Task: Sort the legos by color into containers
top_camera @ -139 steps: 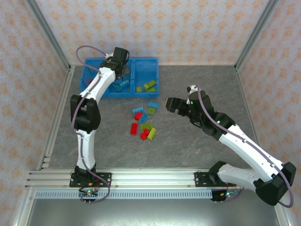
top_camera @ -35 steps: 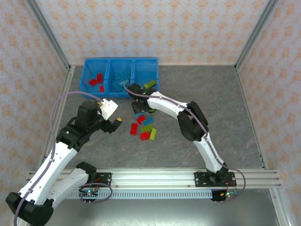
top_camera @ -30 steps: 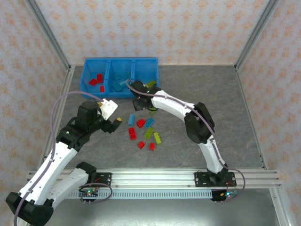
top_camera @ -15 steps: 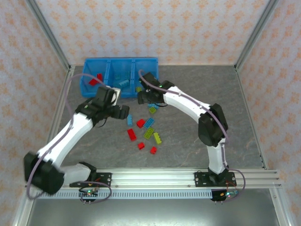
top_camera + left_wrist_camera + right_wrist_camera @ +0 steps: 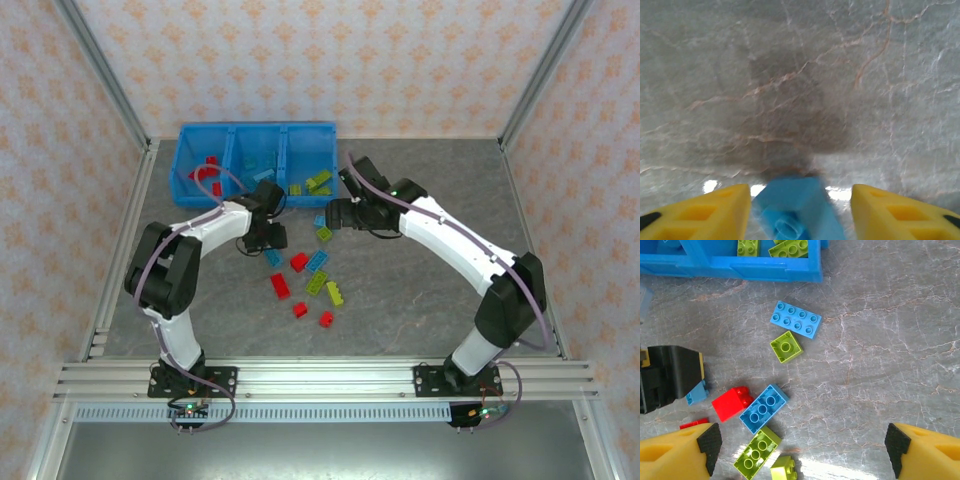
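My left gripper point(image 5: 268, 247) is down at the table, open, its yellow fingers point(image 5: 715, 205) on either side of a light blue brick point(image 5: 797, 207) that lies at the left of the pile point(image 5: 272, 257). My right gripper point(image 5: 335, 215) hovers open over the pile's far end, nothing between its fingers point(image 5: 680, 447). Below it lie a blue 2x4 brick point(image 5: 796, 319), a green brick point(image 5: 786, 346), a red brick point(image 5: 731, 402), another blue brick point(image 5: 764, 408) and green bricks point(image 5: 757, 454). The blue three-part bin point(image 5: 228, 198) holds red, blue and green bricks in separate compartments.
More red bricks point(image 5: 281, 285) and a lime brick point(image 5: 334, 293) lie scattered on the grey table toward the front. The bin's near wall point(image 5: 740, 262) is just beyond the right gripper. The left gripper's black body point(image 5: 667, 377) sits at the pile's left.
The left gripper has come down from beside the bin onto the light blue brick at the pile's left. The right gripper has moved left, toward the bin, and the pile lies more spread.
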`<state>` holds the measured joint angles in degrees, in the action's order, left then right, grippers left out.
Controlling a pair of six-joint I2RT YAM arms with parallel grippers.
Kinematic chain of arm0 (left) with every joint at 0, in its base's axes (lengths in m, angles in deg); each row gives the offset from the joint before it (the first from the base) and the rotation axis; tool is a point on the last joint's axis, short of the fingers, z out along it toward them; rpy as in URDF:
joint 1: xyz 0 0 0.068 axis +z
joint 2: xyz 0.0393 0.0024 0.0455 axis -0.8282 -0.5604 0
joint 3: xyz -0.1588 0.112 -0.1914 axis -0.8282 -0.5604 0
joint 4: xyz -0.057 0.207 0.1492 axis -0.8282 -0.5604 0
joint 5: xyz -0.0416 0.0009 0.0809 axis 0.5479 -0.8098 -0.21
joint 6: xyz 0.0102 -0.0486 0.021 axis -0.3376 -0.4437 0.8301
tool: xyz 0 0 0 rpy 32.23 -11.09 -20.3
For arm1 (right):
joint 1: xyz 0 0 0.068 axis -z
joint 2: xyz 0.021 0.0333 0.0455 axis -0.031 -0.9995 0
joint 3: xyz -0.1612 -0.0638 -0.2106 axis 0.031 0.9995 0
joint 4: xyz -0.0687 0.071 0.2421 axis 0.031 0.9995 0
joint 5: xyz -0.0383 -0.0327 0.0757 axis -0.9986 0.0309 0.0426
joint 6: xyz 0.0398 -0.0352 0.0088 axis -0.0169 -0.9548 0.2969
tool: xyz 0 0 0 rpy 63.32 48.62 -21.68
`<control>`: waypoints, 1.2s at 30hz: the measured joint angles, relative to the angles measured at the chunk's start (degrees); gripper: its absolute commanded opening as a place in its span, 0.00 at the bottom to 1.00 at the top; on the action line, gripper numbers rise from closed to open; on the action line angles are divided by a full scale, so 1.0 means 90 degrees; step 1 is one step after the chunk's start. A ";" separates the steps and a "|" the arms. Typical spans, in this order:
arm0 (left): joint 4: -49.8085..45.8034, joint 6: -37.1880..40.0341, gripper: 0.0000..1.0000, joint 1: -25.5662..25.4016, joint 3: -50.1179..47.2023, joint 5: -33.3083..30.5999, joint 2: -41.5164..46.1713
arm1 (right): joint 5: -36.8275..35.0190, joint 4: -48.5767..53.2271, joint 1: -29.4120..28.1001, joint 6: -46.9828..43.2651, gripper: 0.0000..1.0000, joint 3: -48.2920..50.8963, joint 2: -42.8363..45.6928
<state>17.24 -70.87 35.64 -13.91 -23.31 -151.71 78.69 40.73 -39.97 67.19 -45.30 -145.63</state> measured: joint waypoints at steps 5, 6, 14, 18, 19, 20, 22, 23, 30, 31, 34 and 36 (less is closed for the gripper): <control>0.0097 -0.0119 0.30 0.0000 0.0017 0.0000 -0.0277 | 0.0010 0.0017 0.0000 -0.0024 0.87 0.0000 0.0002; 0.0097 -0.0131 0.28 0.0000 0.0017 0.0000 -0.0308 | 0.0010 0.0019 0.0000 -0.0022 0.88 0.0000 0.0002; 0.0095 -0.0155 0.28 0.0000 0.0015 -0.0007 -0.0291 | 0.0114 0.0022 0.0000 -0.0019 0.88 0.0000 0.0022; 0.0053 -0.0153 0.63 0.0000 0.0015 -0.0068 -0.0078 | 0.0129 0.0022 0.0000 -0.0019 0.88 0.0000 0.0046; 0.0032 -0.0204 0.64 -0.0002 0.0015 -0.0085 0.0017 | 0.0129 0.0022 0.0000 -0.0019 0.88 0.0000 0.0053; 0.0007 -0.0279 0.66 -0.0022 0.0012 -0.0134 0.0151 | 0.0129 0.0022 0.0000 -0.0019 0.88 0.0000 0.0063; 0.0007 -0.0442 0.68 -0.0095 -0.0061 -0.0233 0.0488 | 0.0131 0.0022 0.0000 -0.0019 0.88 0.0000 0.0083; 0.0019 -0.0585 0.68 -0.0189 -0.0160 -0.0304 0.0724 | 0.0129 0.0022 0.0000 -0.0019 0.88 0.0000 0.0092; 0.0238 -0.1863 0.75 -0.1037 -0.1151 -0.0546 0.1605 | 0.0202 0.0019 0.0000 -0.0017 0.88 0.0000 0.0095; 0.0236 -0.1943 0.75 -0.1090 -0.1214 -0.0568 0.1571 | 0.0221 0.0019 0.0000 -0.0017 0.88 0.0000 0.0092; 0.0189 -0.2067 0.75 -0.1124 -0.1292 -0.0682 0.1552 | 0.0223 0.0019 0.0000 -0.0019 0.88 0.0000 0.0095; 0.0238 -0.2195 0.76 -0.1124 -0.1474 -0.0729 0.1688 | 0.0223 0.0019 0.0000 -0.0019 0.88 0.0000 0.0092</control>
<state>19.39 -90.62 25.52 -27.17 -29.87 -136.52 80.70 40.90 -39.97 67.02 -45.30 -144.80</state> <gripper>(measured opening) 0.750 0.877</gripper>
